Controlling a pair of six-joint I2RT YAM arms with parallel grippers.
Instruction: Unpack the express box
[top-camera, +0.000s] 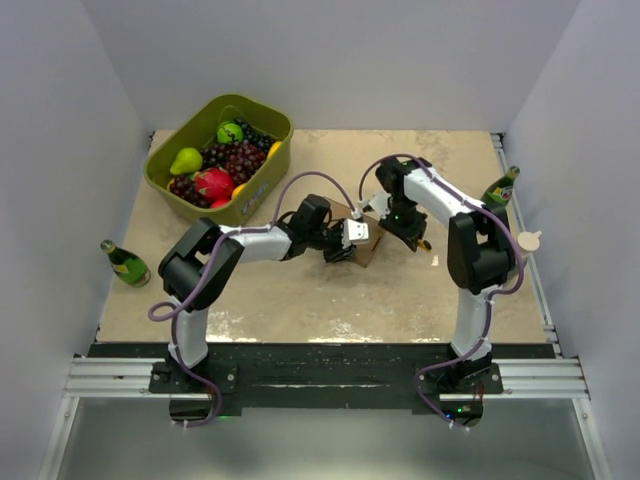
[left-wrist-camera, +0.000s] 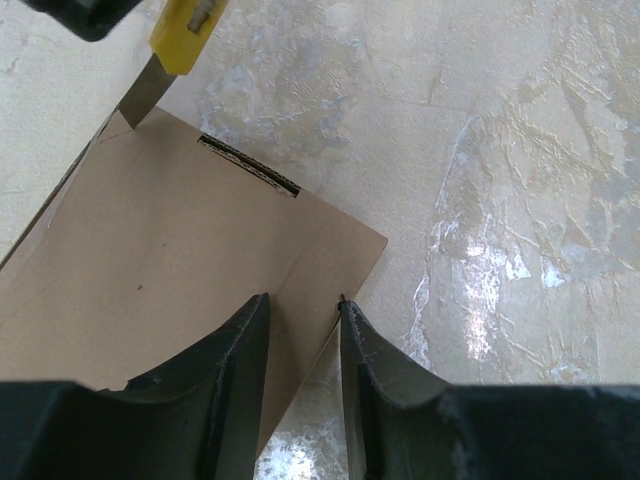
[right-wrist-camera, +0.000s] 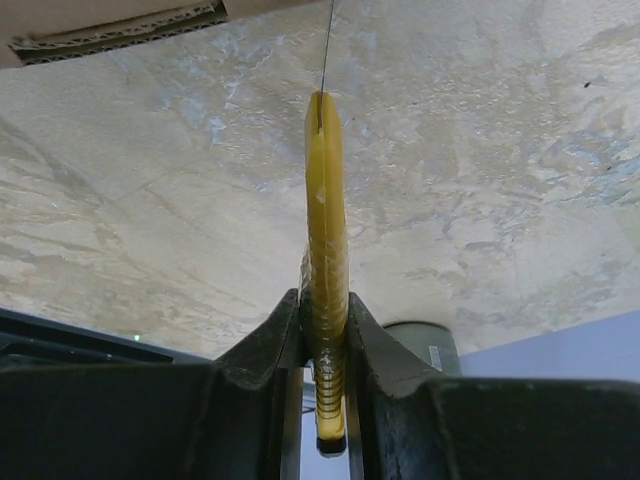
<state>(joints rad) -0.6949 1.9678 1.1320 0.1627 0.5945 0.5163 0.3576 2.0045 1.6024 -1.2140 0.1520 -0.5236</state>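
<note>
The express box (top-camera: 366, 246) is a flat brown cardboard mailer lying mid-table. In the left wrist view the box (left-wrist-camera: 160, 270) fills the lower left. My left gripper (left-wrist-camera: 300, 300) is at its near corner, jaws a little apart; whether the tips touch the cardboard I cannot tell. It also shows in the top view (top-camera: 350, 240). My right gripper (right-wrist-camera: 324, 305) is shut on a yellow utility knife (right-wrist-camera: 325, 200). The knife's blade (left-wrist-camera: 145, 95) meets the box's far corner. The right gripper (top-camera: 403, 226) stands just right of the box.
An olive-green tub (top-camera: 170, 185) of fruit stands at the back left. One green bottle (top-camera: 126, 264) lies at the left edge and another (top-camera: 502, 188) at the right edge. A grey cylinder (right-wrist-camera: 425, 345) shows behind the right fingers.
</note>
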